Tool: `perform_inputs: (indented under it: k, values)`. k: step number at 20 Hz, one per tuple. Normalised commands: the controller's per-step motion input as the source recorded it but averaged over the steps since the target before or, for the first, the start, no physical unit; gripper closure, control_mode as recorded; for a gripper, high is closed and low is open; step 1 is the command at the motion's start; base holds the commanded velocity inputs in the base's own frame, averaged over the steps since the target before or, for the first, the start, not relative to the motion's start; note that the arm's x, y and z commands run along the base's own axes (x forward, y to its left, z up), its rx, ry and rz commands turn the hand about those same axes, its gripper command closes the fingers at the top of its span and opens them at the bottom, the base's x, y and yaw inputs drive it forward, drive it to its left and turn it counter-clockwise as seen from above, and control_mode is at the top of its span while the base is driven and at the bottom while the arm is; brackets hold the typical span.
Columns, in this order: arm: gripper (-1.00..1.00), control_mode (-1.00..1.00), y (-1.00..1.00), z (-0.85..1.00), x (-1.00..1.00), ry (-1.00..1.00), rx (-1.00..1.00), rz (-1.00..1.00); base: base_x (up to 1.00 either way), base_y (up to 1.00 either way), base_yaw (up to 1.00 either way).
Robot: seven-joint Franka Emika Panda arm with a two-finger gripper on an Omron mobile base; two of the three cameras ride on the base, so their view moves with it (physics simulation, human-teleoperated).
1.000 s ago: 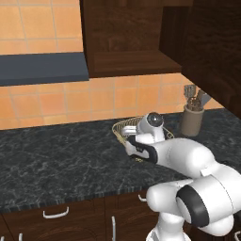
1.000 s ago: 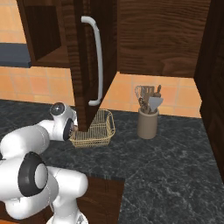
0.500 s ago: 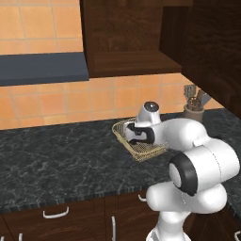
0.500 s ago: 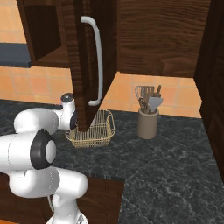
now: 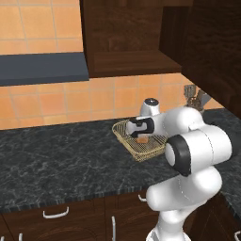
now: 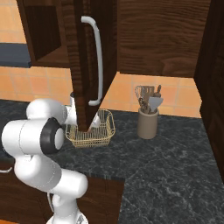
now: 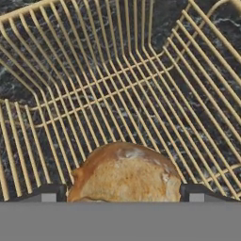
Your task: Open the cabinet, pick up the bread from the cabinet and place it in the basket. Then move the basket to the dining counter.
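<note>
The golden wire basket [image 5: 147, 151] [image 6: 99, 134] stands on the black marbled counter under the dark wood cabinet [image 5: 127, 37]. The cabinet's door [image 6: 82, 65] is swung open, its silver bar handle [image 6: 97, 61] facing out. My gripper [image 5: 141, 135] [image 7: 121, 196] hangs above the basket [image 7: 117, 84], pointing down. It is shut on the round tan bread [image 7: 124, 175] [image 5: 142, 140], which sits high over the mesh floor between both tips. In the right base view the open door hides the hand. The dining counter is out of view.
A tan utensil holder [image 6: 148, 123] [image 5: 195, 97] stands right of the basket. A dark range hood [image 5: 42, 68] hangs at the left over the black counter [image 5: 56, 155]. Drawers with curved handles [image 5: 55, 212] lie below the counter edge.
The arm has swung its elbow right and carried the hand from the basket's near side to above its middle, with the bread.
</note>
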Motion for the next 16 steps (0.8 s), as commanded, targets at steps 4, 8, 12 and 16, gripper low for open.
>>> perform_inputs:
  k: [4,8,12,16]
  values:
    - [1.0,-1.0,-0.01,-0.28,0.0,0.0,0.0,0.0,0.0,0.0,0.0]
    - [1.0,-1.0,-0.02,-0.25,0.0,0.0,0.0,0.0,0.0,0.0,0.0]
    - [1.0,-1.0,0.0,-0.15,0.0,0.0,0.0,0.0,0.0,0.0,0.0]
    - [1.0,-1.0,0.0,0.0,0.23,0.0,0.0,0.0,0.0,0.0,0.0]
